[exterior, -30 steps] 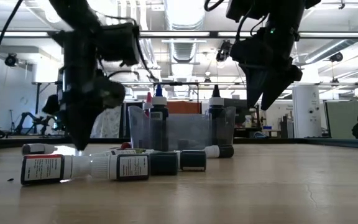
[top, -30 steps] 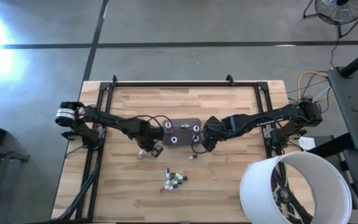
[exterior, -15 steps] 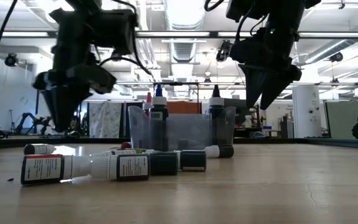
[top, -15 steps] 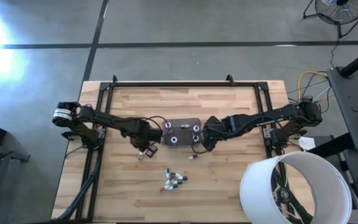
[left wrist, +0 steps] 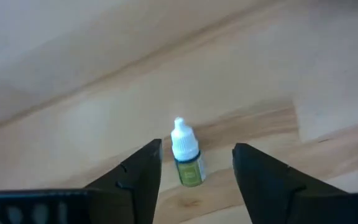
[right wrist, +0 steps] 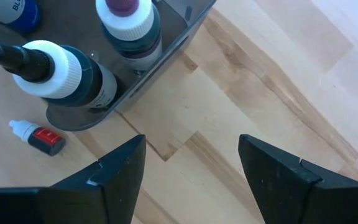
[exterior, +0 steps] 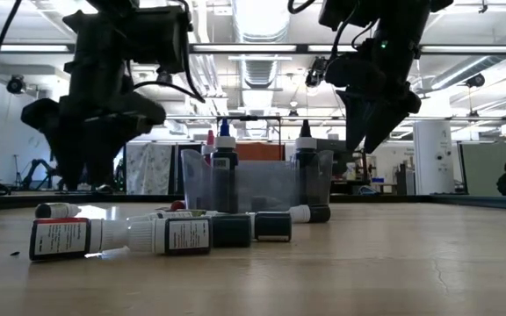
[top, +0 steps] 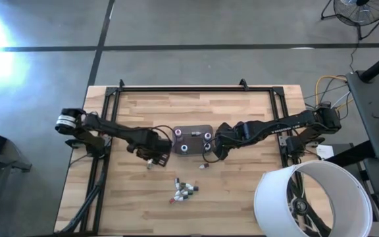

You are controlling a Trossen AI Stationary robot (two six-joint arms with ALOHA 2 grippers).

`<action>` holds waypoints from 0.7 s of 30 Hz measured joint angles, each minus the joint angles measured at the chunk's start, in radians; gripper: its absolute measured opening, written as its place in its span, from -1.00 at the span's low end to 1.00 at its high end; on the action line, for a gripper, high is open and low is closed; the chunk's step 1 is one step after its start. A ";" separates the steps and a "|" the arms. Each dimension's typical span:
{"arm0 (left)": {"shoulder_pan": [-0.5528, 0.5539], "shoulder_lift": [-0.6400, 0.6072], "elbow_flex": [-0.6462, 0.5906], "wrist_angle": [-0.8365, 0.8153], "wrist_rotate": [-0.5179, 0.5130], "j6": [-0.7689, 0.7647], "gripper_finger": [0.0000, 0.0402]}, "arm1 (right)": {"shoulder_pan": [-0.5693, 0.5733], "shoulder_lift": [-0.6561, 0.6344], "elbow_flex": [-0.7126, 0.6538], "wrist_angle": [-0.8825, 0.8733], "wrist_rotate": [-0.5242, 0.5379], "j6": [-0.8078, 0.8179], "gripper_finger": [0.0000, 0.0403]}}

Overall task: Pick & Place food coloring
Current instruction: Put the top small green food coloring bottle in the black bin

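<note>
A tiny food coloring bottle with a white cap and green label lies on its side on the wood. My left gripper hangs open above it, pointing down, one finger on each side and clear of it; the high view shows this bottle just near of the gripper. My right gripper is open above bare wood at the near right corner of the grey tray, in which several bottles stand upright. A small red-labelled bottle lies beside the tray. Several more bottles lie clustered nearer the front edge.
A black metal frame runs along the table's far and side edges. A large white round bin stands off the near right corner. In the low view the lying bottles stretch in a row in front of the tray.
My left gripper has risen from just above the table, shifted a little toward the left edge, rolled about its own axis and opened. The green-labelled bottle lies on the wood beneath it. My right gripper has kept still.
</note>
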 joint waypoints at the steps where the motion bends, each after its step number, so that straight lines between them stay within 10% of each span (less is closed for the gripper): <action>1: -0.006 0.008 -0.002 -0.001 0.000 -0.005 -0.13 | 0.000 0.000 0.000 0.000 0.000 -0.001 0.24; 21: -0.030 0.013 -0.129 0.194 0.024 -0.109 -0.17 | 0.000 0.000 0.000 -0.003 0.000 0.011 0.24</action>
